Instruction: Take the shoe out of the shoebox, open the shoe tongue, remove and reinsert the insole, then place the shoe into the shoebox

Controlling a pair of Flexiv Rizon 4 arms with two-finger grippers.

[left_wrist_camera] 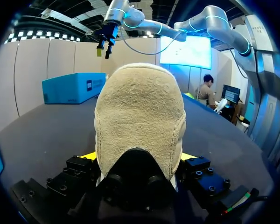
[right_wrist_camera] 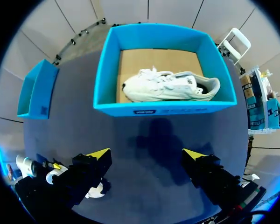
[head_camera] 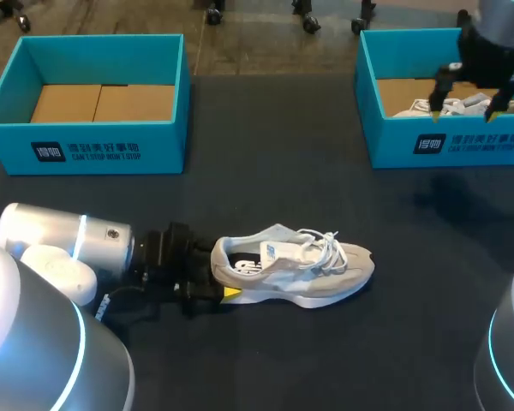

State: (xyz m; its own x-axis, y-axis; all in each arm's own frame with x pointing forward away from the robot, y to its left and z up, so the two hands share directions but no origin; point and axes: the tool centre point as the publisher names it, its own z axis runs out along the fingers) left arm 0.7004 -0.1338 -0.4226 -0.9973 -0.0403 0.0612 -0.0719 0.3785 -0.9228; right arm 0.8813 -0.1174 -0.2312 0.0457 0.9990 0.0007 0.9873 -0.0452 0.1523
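The shoe (head_camera: 295, 265) lay on the table (head_camera: 283, 171), its heel clamped by the left gripper (head_camera: 216, 281). The right gripper (head_camera: 464, 111) hung spread above the table in front of the right box (head_camera: 394, 141). Gripped only at that soft heel, the shoe could sag or twist free when lifted.

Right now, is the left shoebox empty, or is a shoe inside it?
Empty. Inside the left shoebox only bare cardboard floor shows; the grey shoe lies outside it on the table.

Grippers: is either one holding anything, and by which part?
The left gripper holds the grey shoe by its heel, one finger on each side. The right gripper is open and holds nothing.
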